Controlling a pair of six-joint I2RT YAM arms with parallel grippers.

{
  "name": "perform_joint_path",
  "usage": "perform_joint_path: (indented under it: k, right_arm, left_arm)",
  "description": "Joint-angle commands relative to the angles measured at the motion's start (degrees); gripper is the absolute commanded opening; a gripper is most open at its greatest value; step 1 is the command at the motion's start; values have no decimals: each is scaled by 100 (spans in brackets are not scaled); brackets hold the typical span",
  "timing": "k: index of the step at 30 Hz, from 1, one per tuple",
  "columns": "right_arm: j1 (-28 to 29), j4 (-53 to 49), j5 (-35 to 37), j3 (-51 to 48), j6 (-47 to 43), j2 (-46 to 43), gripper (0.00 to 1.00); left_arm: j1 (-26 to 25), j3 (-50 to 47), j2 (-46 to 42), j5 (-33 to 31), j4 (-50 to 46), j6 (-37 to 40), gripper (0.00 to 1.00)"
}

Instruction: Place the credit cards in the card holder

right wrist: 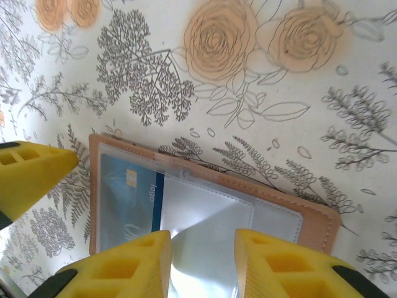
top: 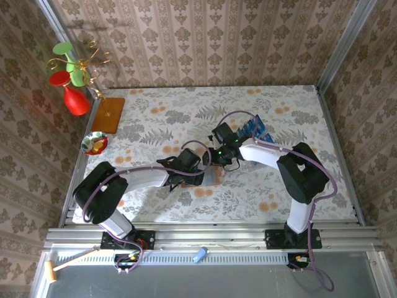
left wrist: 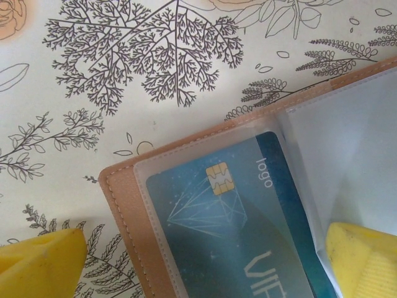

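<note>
The brown card holder (top: 211, 176) lies open on the flowered cloth mid-table, its brown edge (left wrist: 121, 205) and clear sleeves facing up. One blue credit card (left wrist: 229, 230) with a gold chip sits inside the left sleeve (right wrist: 127, 198). More blue credit cards (top: 255, 129) are fanned out behind the right arm. My left gripper (left wrist: 205, 270) is open and straddles the holder's corner, one finger (left wrist: 40, 264) over the cloth, the other (left wrist: 363, 261) over a sleeve. Over the holder (right wrist: 316, 214), my right gripper (right wrist: 201, 267) is open, a curled clear sleeve page (right wrist: 205, 248) rising between its fingers.
An orange-brown wooden board (top: 110, 115) lies at the back left beside a wire stand with red and green glasses (top: 73, 77). A small bowl (top: 95, 143) sits near the left edge. The table's front part holds only patterned cloth.
</note>
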Motion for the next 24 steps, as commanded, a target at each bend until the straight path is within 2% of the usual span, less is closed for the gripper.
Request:
perform_joint_path:
  k: [1, 5, 9, 24]
  right_arm:
    - [-27, -80, 16, -192, 127, -76, 34]
    - [-25, 113, -85, -330, 261, 13, 35]
    - [-18, 322, -221, -418, 363, 141, 39]
    - [8, 812, -657, -465, 666, 434, 39]
  left_arm:
    - [-48, -96, 96, -113, -17, -91, 100]
    - [-45, -97, 87, -111, -2, -84, 100]
    - [-45, -99, 95, -111, -14, -82, 100]
    - [-46, -116, 75, -111, 35, -85, 100]
